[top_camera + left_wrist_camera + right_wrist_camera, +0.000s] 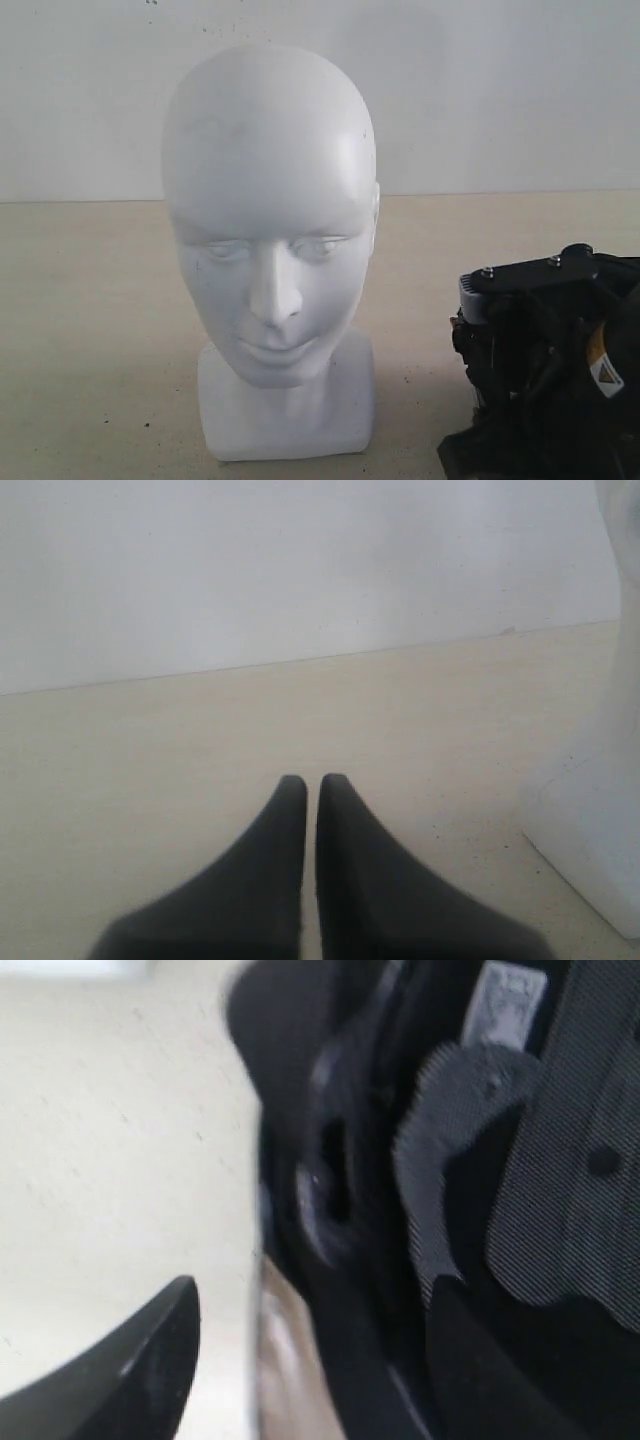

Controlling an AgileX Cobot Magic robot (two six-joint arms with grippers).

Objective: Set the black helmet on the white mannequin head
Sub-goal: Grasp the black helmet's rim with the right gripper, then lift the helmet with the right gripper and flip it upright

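The left gripper is closed near the white mannequin head; the right gripper sits open astride the black helmet.

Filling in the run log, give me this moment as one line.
phase: pre-grasp | left gripper: shut, empty | right gripper: open, astride black helmet rim | white mannequin head: upright, bare

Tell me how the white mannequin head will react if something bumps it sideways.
The white mannequin head is tall over a small block base, so a sideways bump high up would probably tip it. Its glossy surface looks hard and slippery, so contact may slide rather than catch. It seems to stand loose on the table, so it may also skid.
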